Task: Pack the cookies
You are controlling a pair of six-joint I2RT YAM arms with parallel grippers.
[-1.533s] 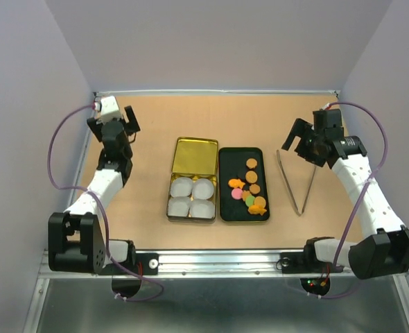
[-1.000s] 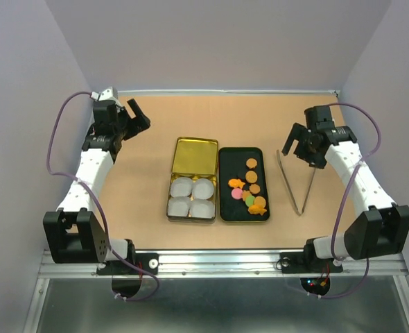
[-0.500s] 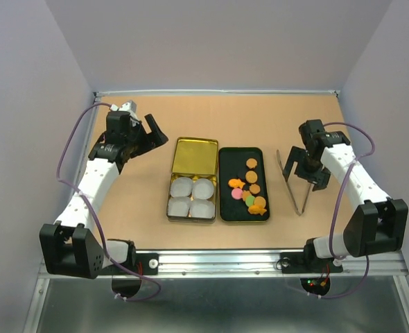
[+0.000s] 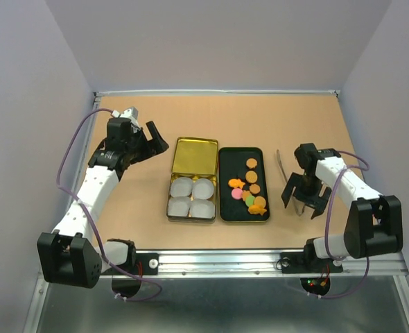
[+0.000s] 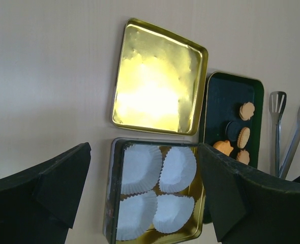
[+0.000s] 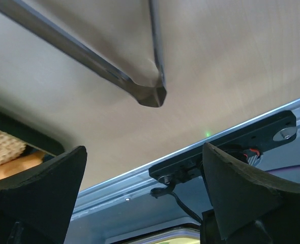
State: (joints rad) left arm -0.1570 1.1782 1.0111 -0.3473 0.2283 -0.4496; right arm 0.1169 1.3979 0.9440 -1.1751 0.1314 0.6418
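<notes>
Top view: small round and fish-shaped orange-brown cookies (image 4: 250, 189) lie in a black oblong tray (image 4: 231, 165) mid-surface (image 4: 260, 118). Left end effector (image 4: 152, 141) is at the tray's 10 o'clock. Right end effector (image 4: 303, 201) is at 3 o'clock, over steel tongs (image 4: 285, 170). Wrist views: both end effectors' jaws stand wide apart.

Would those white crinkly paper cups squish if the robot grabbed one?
Probably. The white pleated paper cups look thin, so they'd likely crumple and feel very light. Sitting snug together in the gold metal tin, they probably wouldn't slide when nudged.
</notes>
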